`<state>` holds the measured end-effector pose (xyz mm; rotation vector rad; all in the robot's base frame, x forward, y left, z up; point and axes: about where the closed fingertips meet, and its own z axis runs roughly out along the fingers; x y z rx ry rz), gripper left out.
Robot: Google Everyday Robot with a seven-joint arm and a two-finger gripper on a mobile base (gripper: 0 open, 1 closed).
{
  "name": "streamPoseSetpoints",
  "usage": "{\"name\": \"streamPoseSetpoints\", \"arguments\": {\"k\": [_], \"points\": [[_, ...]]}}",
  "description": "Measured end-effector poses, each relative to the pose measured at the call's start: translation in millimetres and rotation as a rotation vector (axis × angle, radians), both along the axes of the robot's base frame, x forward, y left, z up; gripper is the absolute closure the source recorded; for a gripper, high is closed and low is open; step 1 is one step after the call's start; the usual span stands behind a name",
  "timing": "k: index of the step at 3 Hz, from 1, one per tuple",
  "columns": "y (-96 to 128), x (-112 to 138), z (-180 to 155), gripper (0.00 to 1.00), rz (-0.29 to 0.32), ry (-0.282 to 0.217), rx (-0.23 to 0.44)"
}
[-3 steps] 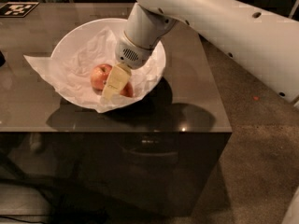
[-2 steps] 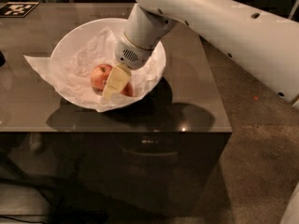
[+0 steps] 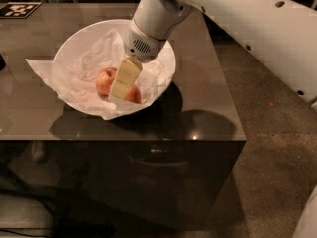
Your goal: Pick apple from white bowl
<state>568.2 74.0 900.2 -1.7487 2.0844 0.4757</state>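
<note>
The white bowl stands on a dark table, lined with crumpled white paper. Two red apples lie in its near part. The left apple is red-orange with a pale yellowish blush and shows almost whole. The right red apple is partly hidden behind my gripper. My gripper reaches down into the bowl from the upper right, and its cream tip sits between the two apples, touching or very close to both.
The dark table has its front edge just below the bowl and its right edge near the arm. The paper liner spills over the bowl's left rim. A black-and-white marker tag lies at the back left. Carpet floor is to the right.
</note>
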Motion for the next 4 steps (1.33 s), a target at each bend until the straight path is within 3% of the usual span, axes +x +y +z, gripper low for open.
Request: {"name": "streamPoseSetpoints", "arguments": {"k": [2,4], "points": [[-11.9,12.4,-11.3,0.00,-0.029,-0.026,0.026],[-19.4,4.4,-38.5,0.00,0.016,0.014,0.022]]}}
